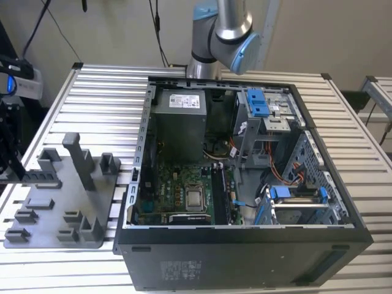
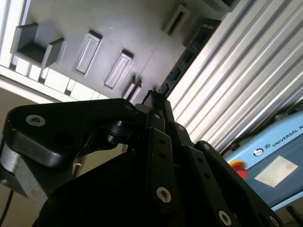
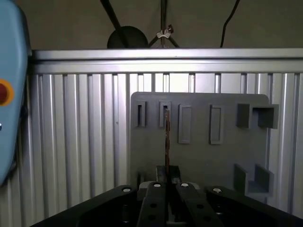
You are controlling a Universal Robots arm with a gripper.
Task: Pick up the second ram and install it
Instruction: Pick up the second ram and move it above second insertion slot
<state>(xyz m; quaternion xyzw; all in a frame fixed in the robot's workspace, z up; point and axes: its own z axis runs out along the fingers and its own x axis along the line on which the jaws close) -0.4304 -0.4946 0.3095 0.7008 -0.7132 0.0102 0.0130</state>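
The second ram [image 3: 166, 142] shows edge-on in the first wrist view as a thin dark strip rising from between my fingers. Its far end lines up with a narrow slot of the grey fixture tray [image 3: 203, 156]. My gripper [image 3: 168, 183] is shut on it, with the fingers pressed close together on either side. In the second wrist view the gripper [image 2: 155, 101] closes to a narrow tip over the tray [image 2: 94, 28]. At the exterior view's far left edge, dark gripper parts [image 1: 11, 150] hang beside the tray [image 1: 55, 211].
An open computer case [image 1: 245, 260] lies on the slatted metal table [image 1: 98, 98], with the motherboard [image 1: 180, 190] and its memory slots [image 1: 222, 196] exposed. The tray carries upright posts [image 1: 79, 159]. A blue teach pendant [image 2: 270, 163] lies on the table near the tray.
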